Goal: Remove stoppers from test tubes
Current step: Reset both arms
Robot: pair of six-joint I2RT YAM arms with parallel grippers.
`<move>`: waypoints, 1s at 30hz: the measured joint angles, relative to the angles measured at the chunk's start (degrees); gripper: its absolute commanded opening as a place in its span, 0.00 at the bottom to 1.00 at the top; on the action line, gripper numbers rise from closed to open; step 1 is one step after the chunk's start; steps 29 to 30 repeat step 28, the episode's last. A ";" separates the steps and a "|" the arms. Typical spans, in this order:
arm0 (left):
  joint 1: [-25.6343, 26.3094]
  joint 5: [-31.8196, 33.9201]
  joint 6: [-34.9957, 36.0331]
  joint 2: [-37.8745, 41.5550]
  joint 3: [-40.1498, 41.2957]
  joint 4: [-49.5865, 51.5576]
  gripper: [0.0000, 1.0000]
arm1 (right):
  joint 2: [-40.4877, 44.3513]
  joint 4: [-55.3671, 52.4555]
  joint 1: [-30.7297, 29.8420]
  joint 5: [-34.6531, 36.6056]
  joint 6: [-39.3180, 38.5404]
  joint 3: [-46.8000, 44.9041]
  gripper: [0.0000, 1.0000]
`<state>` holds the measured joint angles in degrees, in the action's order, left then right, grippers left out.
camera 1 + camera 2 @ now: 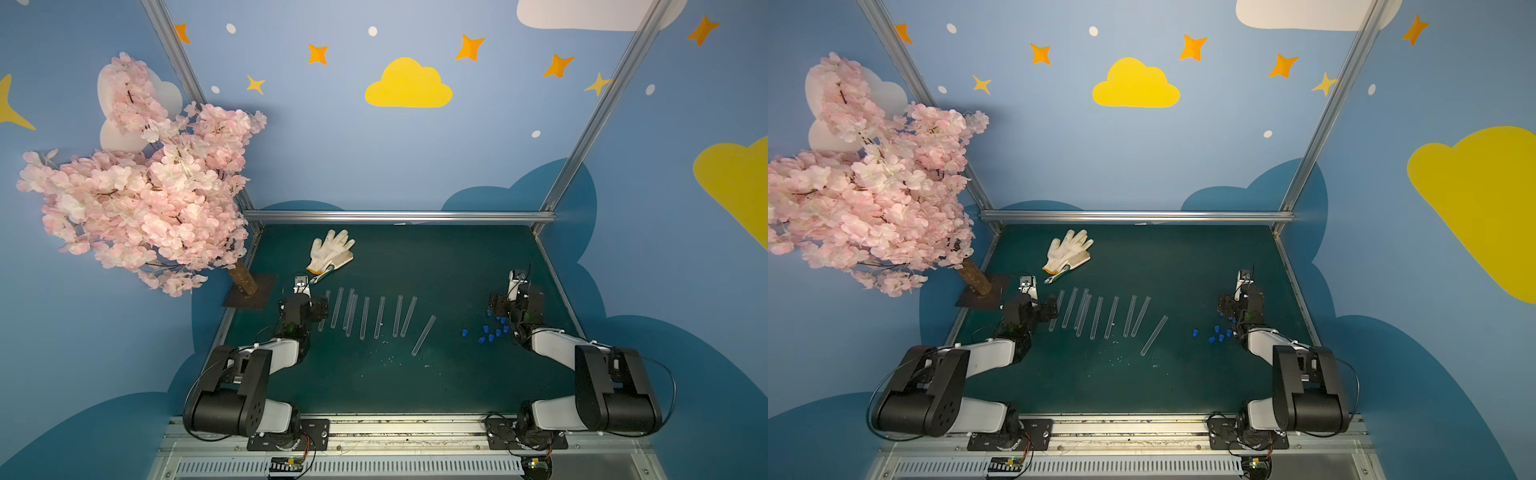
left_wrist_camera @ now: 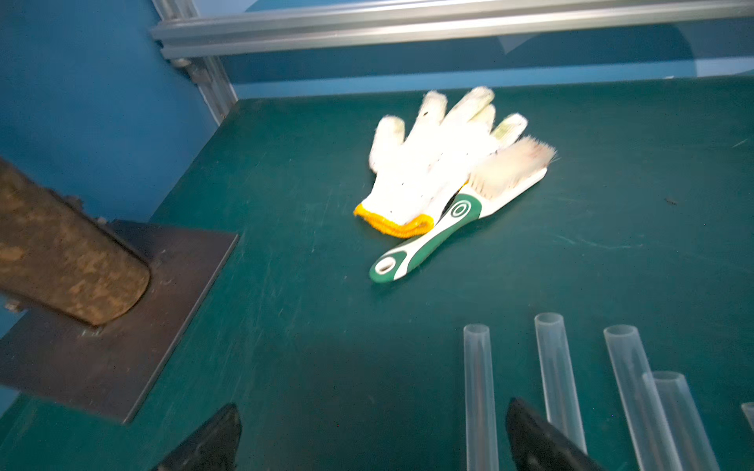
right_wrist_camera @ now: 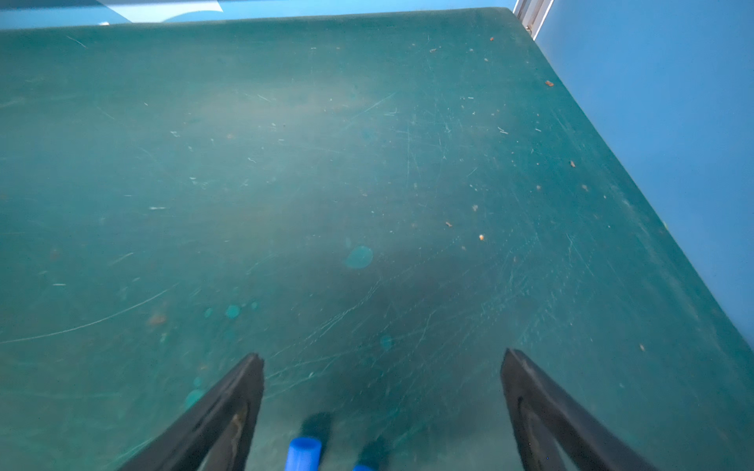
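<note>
**Robot arms flank unstoppered tubes**

Reaching from the near edge, the left gripper (image 2: 372, 405) gaped wide and empty over the leftmost of the test tubes (image 1: 365, 318), which lay in a row. The right gripper (image 3: 381, 354), equally wide, hung above the blue stoppers (image 1: 485, 329) clustered well apart at right.

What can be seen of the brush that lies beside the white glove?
The brush lies flat on the green table. Its handle looks like plastic, green and white, with an oval hole at its end and a ring mark near the head. The bristles are pale and splayed. Its head rests against the white glove.
</note>
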<state>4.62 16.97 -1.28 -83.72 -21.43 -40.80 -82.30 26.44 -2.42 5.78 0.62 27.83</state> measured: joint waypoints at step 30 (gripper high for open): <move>-3.78 -6.99 -0.04 -5.42 -0.28 -7.15 1.00 | -2.03 4.68 -0.15 -4.81 -2.60 0.09 0.91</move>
